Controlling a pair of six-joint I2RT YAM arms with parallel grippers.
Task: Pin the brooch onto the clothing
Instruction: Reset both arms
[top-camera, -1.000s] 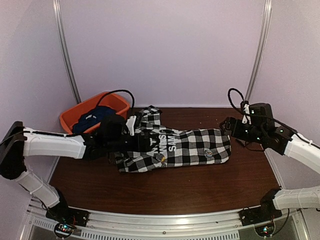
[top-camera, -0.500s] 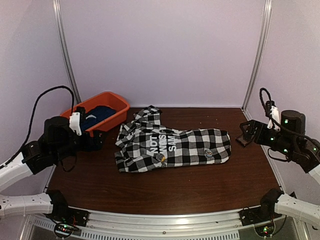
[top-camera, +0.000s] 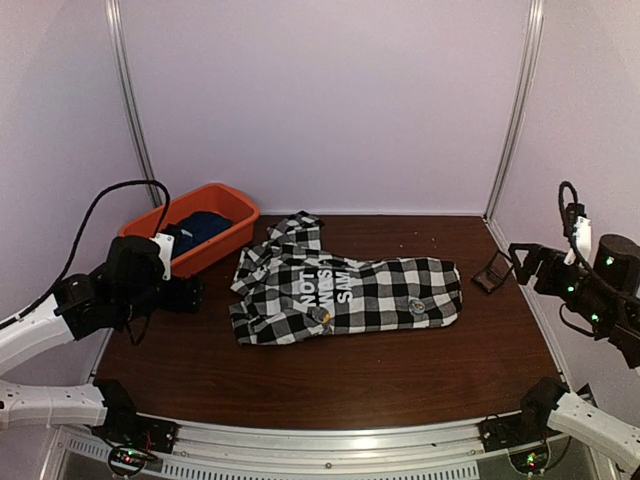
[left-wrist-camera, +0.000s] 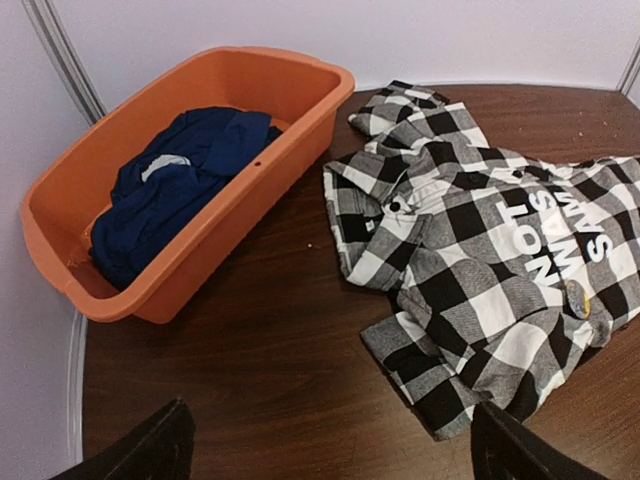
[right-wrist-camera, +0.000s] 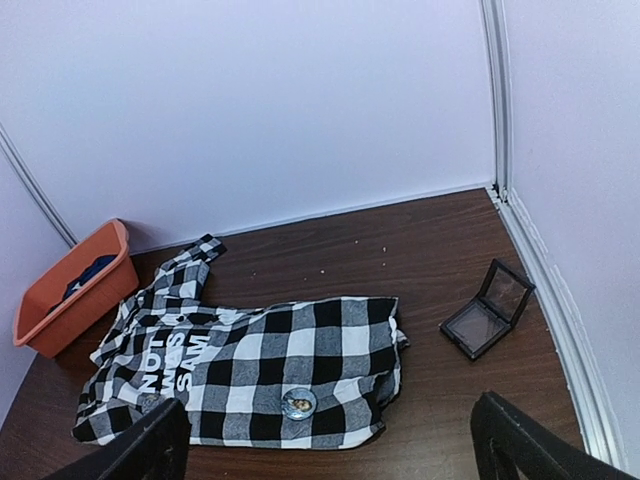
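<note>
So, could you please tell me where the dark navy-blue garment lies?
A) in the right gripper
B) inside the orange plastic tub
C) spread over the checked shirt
B: the dark navy-blue garment lies bunched inside the orange plastic tub, apart from the black-and-white checked shirt.

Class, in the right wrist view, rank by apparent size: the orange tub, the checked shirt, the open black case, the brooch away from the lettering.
1. checked shirt
2. orange tub
3. open black case, not far behind the tub, which lies farther from the camera
4. brooch, smallest by far
</note>
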